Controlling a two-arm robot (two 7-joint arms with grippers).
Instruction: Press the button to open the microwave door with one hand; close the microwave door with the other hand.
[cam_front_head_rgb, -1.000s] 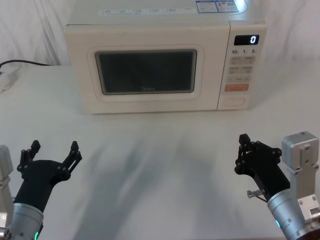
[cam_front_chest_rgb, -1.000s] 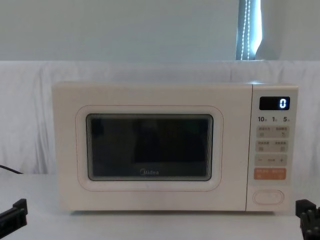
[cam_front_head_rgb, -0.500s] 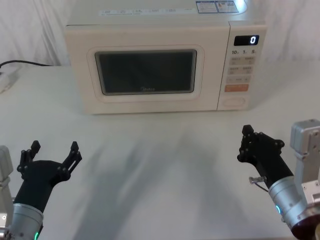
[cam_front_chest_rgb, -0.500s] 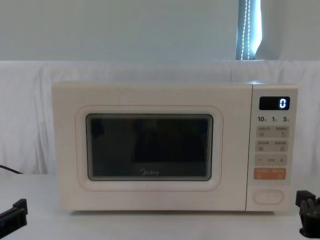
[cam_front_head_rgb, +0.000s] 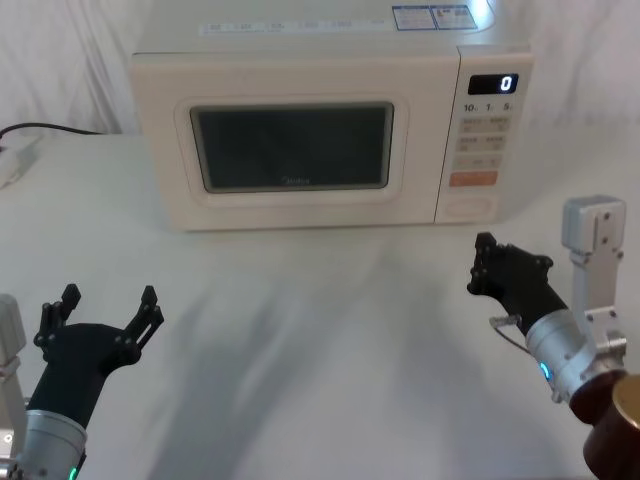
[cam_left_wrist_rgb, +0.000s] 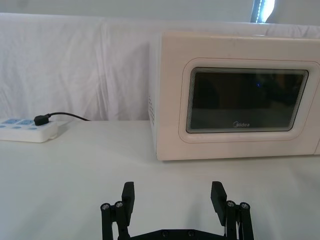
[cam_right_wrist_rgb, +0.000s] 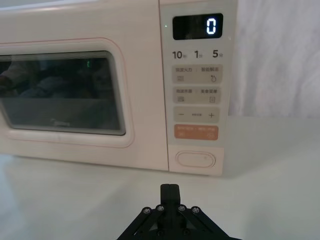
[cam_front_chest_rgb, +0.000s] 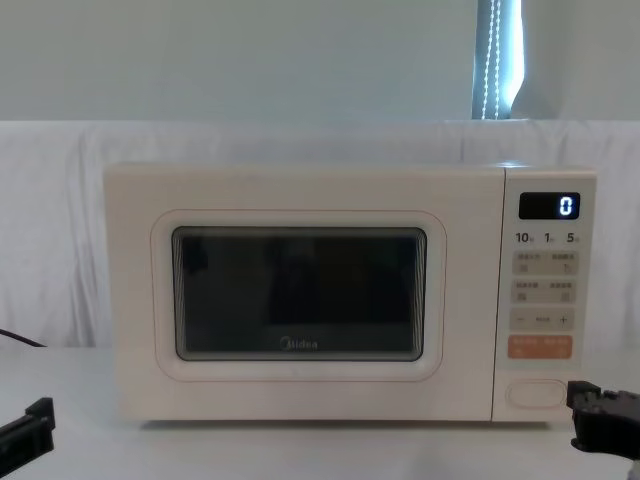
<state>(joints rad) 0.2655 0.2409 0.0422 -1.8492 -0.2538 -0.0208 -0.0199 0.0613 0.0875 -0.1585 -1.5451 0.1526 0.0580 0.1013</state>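
My right gripper (cam_right_wrist_rgb: 169, 188), fingers pressed together, pointed at the button (cam_right_wrist_rgb: 195, 159), not yet touching; I judged a straight, centered push best, avoiding the orange key (cam_right_wrist_rgb: 196, 132).

A white tabletop (cam_front_head_rgb: 300, 330) carries the scene. Near its far left edge lies a white power strip (cam_left_wrist_rgb: 27, 131) with a black plug (cam_left_wrist_rgb: 42, 119) pushed into it, and a black cable (cam_front_head_rgb: 50, 128) runs from there toward the back. Behind the far edge hangs a white wrinkled curtain (cam_front_chest_rgb: 60, 220). Above it is a pale wall (cam_front_chest_rgb: 250, 60), with a bright vertical strip of light (cam_front_chest_rgb: 497, 60) toward the right
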